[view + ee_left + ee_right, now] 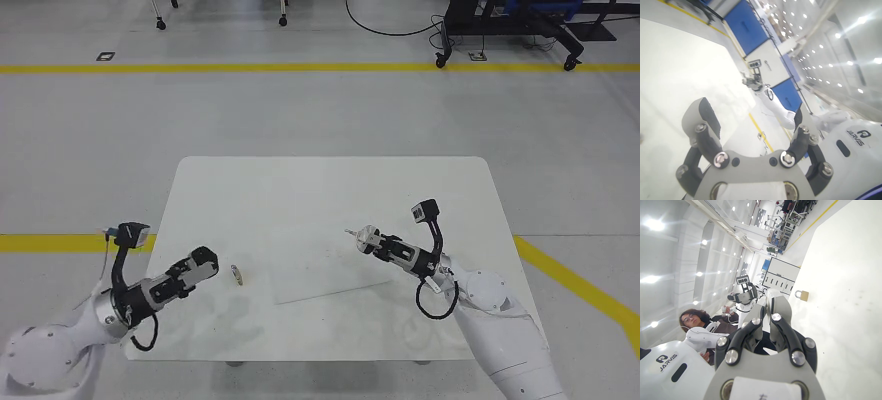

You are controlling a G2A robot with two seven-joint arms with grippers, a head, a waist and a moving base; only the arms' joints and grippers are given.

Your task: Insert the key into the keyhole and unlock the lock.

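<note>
The left arm's fingers (706, 113) hang over the near left part of the flat white desk (300, 190). They are spread wide and hold nothing. Just beside their tips, toward the middle of the desk, lies the small brass padlock with a silver loop (237, 273). It stands up, and its long side runs about from the near edge to the far edge. I cannot see the keyhole.

The right arm's fingers (776, 306) are well apart from the padlock, toward the right edge. They are pressed together, and a small thin key (351, 233) seems to poke out of their tips, pointing toward the left edge. So the left arm is much nearer the padlock, and I think the key must cross the desk to reach it.

A thin white sheet (325, 272) lies flat between the two arms. Past the far edge is grey floor with a yellow line (300, 68).
</note>
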